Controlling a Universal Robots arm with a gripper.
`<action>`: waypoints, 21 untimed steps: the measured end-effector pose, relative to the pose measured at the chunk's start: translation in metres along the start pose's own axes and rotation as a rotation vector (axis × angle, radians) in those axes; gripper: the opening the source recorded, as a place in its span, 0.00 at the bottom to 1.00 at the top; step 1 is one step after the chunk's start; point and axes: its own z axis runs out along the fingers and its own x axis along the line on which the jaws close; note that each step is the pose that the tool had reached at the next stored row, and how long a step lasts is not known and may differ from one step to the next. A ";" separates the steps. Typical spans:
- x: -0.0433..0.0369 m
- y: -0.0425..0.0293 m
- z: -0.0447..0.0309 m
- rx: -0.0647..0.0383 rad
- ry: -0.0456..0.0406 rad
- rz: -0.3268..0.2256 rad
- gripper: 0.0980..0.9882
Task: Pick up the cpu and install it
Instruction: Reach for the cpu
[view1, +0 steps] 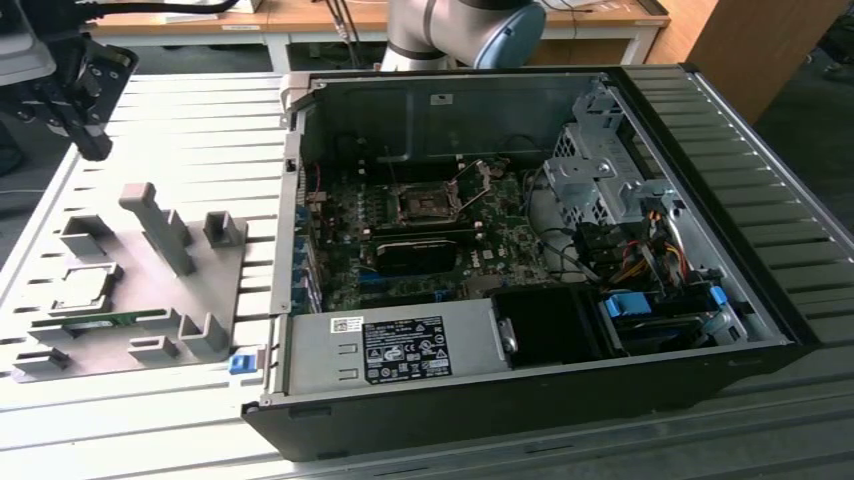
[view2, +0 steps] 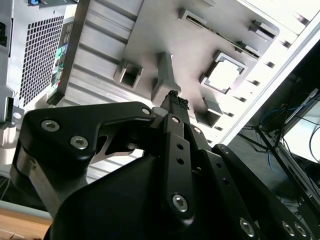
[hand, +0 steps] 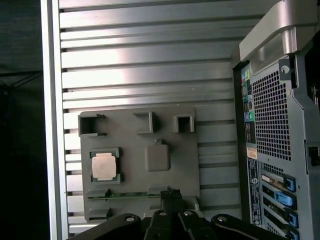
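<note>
Cpu (hand: 105, 166) lies flat, metal top up, in its square-framed pocket on the grey fixture plate (hand: 131, 145). I reckon that frame is there to keep it squared up in a known spot, open to a grab from above. Not picked up yet!

My end effector (hand: 170, 196) hangs high over the desk (hand: 140, 65), above the plate and well apart from the cpu. Its fingers are pressed together with nothing between them.

Green memory stick (hand: 125, 195) lies in its slot on the same plate, just beside the cpu's pocket. The plate rests on the slatted desk, and next to it the computer case (view1: 534, 395) lies on its side with the panel off, so the board faces up. And there's the socket (view1: 430, 205), mid-board. It looks empty to me, the place this cpu is meant for.
</note>
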 end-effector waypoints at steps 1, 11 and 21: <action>0.0012 -0.0001 0.0001 0.000 0.0000 0.000 0.01; 0.0143 -0.0012 0.0014 0.000 0.0000 0.000 0.01; 0.0265 -0.0021 0.0028 0.000 0.0000 0.000 0.01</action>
